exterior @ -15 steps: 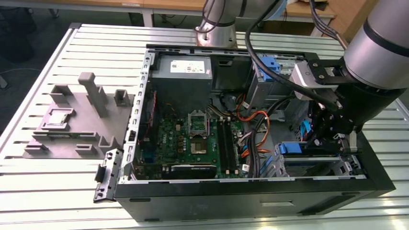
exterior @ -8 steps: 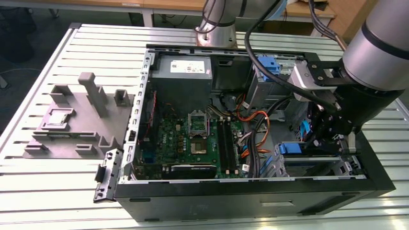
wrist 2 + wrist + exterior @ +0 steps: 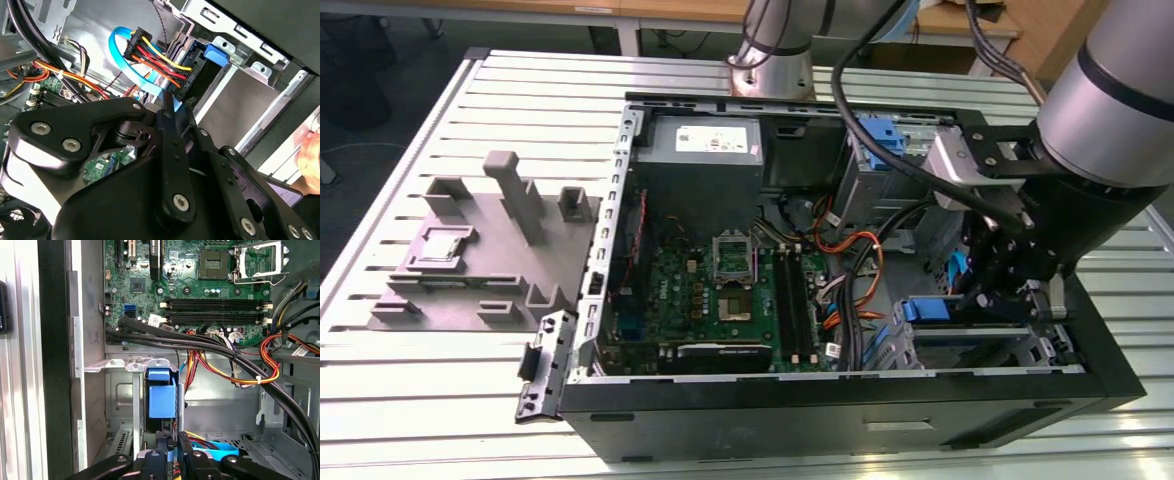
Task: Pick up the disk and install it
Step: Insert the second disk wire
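Slatted metal table, wooden desks behind.

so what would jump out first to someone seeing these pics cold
The open computer case on the slatted table, its green motherboard laid bare. At the exterior view's right, the arm's black tool reaches down into the drive cage, beside a blue plastic piece and orange cables.

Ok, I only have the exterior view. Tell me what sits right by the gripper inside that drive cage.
Observer: In the first wrist view, a blue plastic bracket on the metal cage lies just ahead of the gripper.
Operator: Report any cables close to it.
Observer: In the second wrist view, a connector with red, yellow and black wires sits just beyond the gripper, beside a light-blue cable.
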